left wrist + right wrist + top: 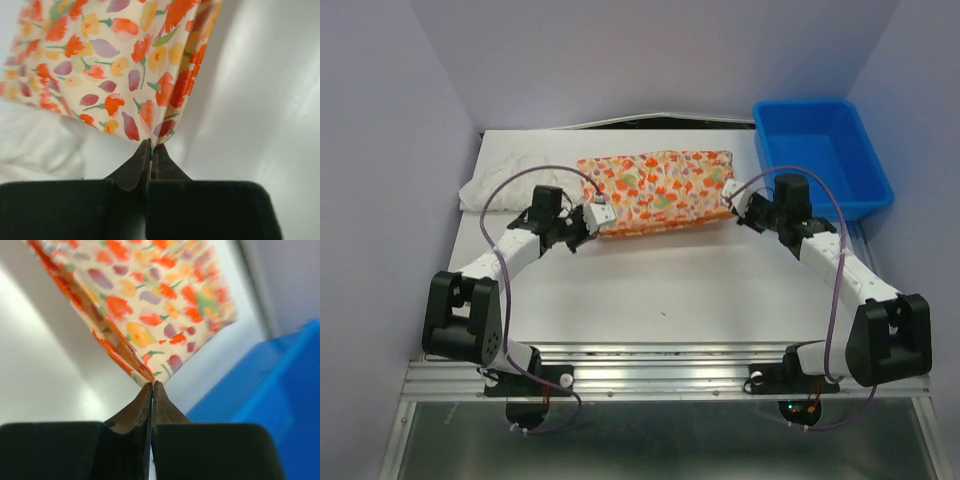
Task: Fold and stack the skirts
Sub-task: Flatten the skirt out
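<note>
Jaws of the left gripper and right gripper are clenched on the near corners of the folded cream cloth skirt with orange-red-yellow print, mid-table. Just beside it, at far left, lies the rumpled white skirt. The blue plastic bin sits at far right.

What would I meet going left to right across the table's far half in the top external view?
Crumpled white cloth skirt → cream cloth skirt with orange, red and yellow print → blue rectangular plastic bin.

Overhead view; wrist close-ups sharing skirt
</note>
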Motion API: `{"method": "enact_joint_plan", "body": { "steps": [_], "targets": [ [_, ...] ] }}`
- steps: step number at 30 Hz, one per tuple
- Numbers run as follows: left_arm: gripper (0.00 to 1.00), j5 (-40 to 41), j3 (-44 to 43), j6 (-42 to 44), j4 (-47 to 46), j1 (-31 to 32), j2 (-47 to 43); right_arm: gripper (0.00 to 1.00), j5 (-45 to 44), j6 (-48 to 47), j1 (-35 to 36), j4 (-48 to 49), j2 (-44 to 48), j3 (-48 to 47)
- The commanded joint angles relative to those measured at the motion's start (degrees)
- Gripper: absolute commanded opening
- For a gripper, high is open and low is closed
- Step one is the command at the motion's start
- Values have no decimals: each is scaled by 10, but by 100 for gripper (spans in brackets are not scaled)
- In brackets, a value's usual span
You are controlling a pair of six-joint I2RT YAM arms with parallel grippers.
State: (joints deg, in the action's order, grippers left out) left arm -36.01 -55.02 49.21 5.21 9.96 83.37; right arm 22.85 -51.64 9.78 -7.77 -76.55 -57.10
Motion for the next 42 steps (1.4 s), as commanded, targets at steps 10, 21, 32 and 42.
{"method": "enact_joint_plan", "body": {
  "steps": [10, 21, 32, 42],
  "targets": [
    [35, 42, 156, 257, 202, 33, -161, 67, 61, -293, -8, -369, 309, 232],
    [85, 13, 79, 216, 356, 34, -303, 100, 76, -63, -8, -341, 316, 67],
    [57, 27, -35, -185, 197, 49, -3, 75, 1, 139, 11, -258, -150, -166],
    [50, 73, -49, -269, 179, 74, 135, 66, -176, 103, 97, -247, -279, -85]
  ]
}}
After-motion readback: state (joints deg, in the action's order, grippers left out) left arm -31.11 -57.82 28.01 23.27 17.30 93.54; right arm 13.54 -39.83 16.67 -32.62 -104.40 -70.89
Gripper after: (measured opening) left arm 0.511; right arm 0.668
